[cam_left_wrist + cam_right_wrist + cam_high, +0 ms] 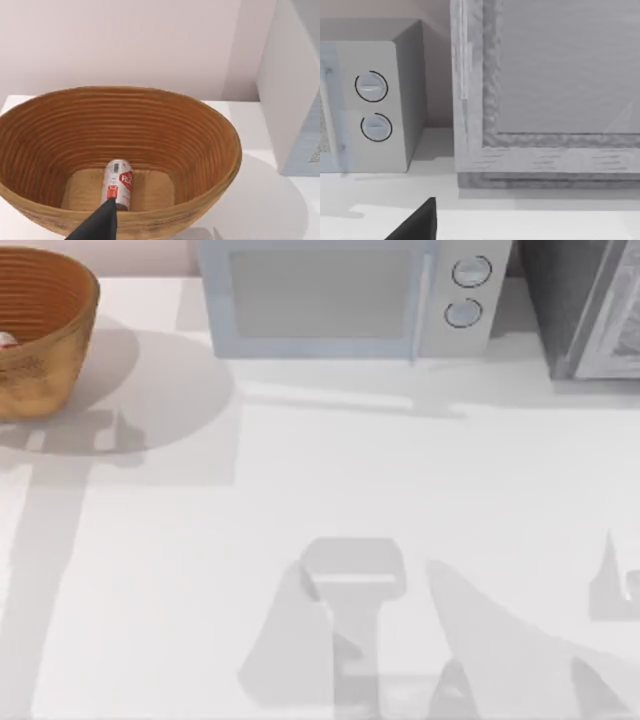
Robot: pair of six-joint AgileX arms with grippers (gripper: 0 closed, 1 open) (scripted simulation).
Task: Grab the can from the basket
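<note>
The basket [200,145] is a large brown-orange woven bowl with ribbed rings inside; it stands at the table's far left corner [45,360], cut by the picture's edge. The can [118,184] lies on its side on the basket's flat floor, white with red marking, and a sliver of the can [6,339] shows over the rim from above. A dark tip of my left gripper [97,225] hangs over the basket's near wall, its point just before the can's near end. A dark tip of my right gripper [417,222] hovers over the table near the back right.
A pale microwave [340,295] with two round knobs stands at the back centre, close to the basket's right. A grey cabinet [585,305] fills the back right corner. A white wall rises behind the basket.
</note>
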